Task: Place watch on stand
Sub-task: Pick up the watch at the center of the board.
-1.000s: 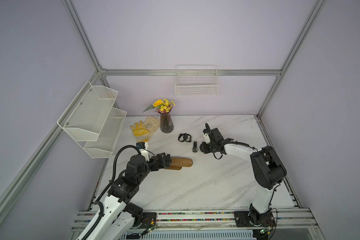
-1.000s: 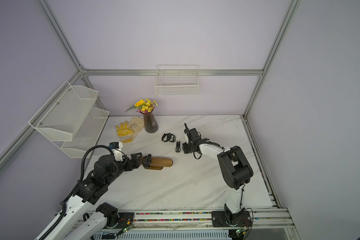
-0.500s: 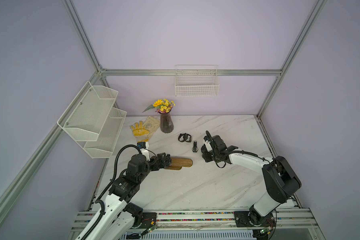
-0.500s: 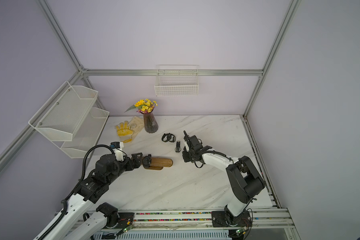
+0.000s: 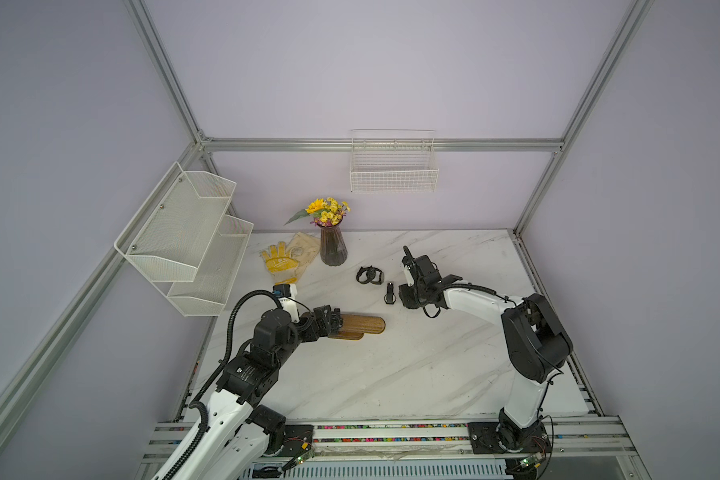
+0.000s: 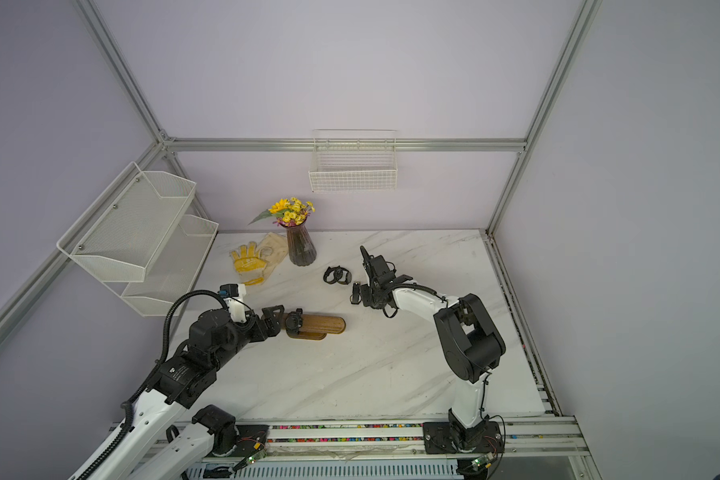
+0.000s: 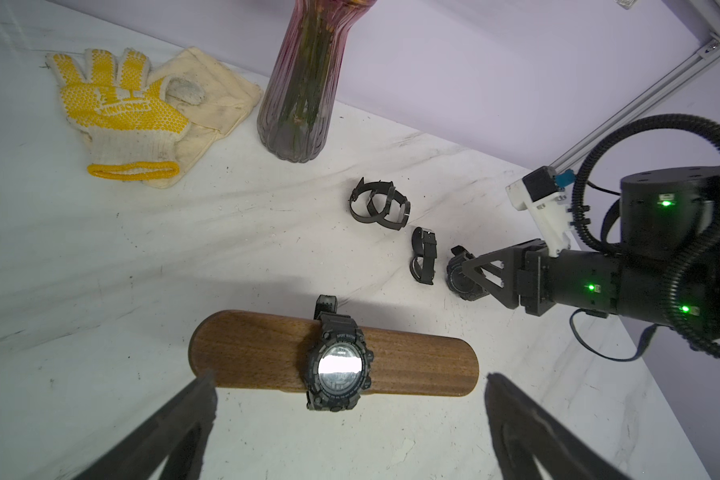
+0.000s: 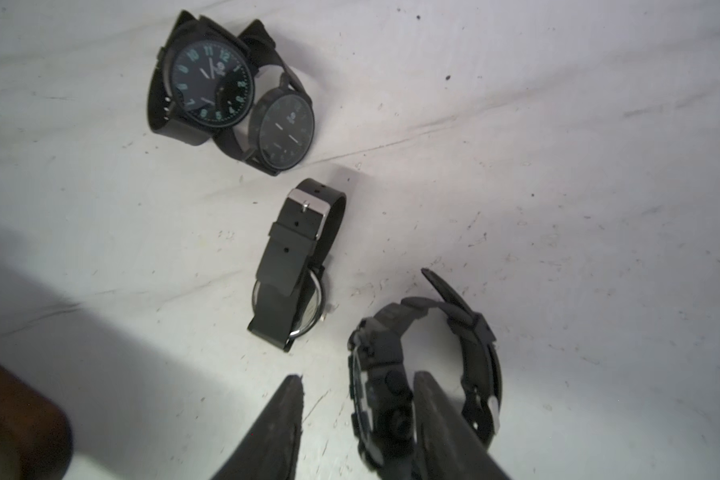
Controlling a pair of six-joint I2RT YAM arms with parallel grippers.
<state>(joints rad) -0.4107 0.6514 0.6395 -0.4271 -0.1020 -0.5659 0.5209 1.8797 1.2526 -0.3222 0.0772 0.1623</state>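
Sport watch strapped round the stand, just below frame centre in both top views; L gripper spread wide, fingers flanking the stand. R gripper, right of the stand, part-spread: one finger thru the strap loop of a 2nd chunky watch, not pinching it
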